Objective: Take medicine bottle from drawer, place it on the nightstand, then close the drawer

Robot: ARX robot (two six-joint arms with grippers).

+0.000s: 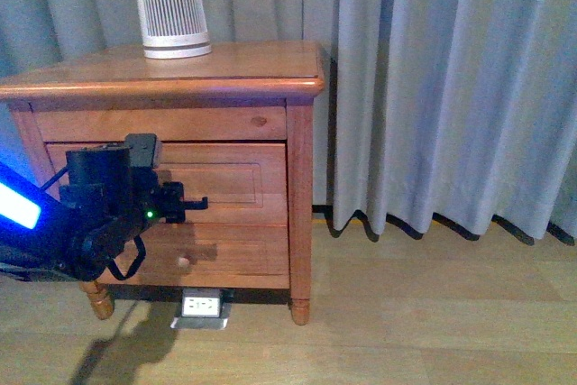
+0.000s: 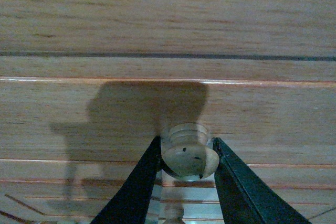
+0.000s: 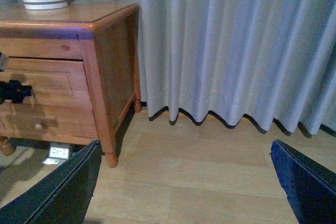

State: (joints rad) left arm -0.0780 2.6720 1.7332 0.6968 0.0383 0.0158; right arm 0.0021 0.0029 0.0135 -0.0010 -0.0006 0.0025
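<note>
The pine nightstand (image 1: 252,65) stands at the left, against the curtain. Its upper drawer (image 1: 239,178) looks pushed in or nearly so. My left gripper (image 1: 194,202) reaches in from the left and is shut on the drawer knob. In the left wrist view the round wooden knob (image 2: 189,156) sits pinched between the two black fingers of my left gripper (image 2: 186,153), close to the drawer front (image 2: 168,108). My right gripper (image 3: 185,145) hangs open over bare floor, right of the nightstand (image 3: 113,61), with nothing between its fingers. The medicine bottle is out of view.
A tall white ribbed device (image 1: 171,6) stands on the nightstand top at the back left. The lower drawer (image 1: 243,254) is shut, with its own knob (image 1: 184,261). A white socket box (image 1: 202,304) lies under the nightstand. Grey curtains (image 1: 433,87) hang behind; wooden floor (image 1: 433,313) spreads right.
</note>
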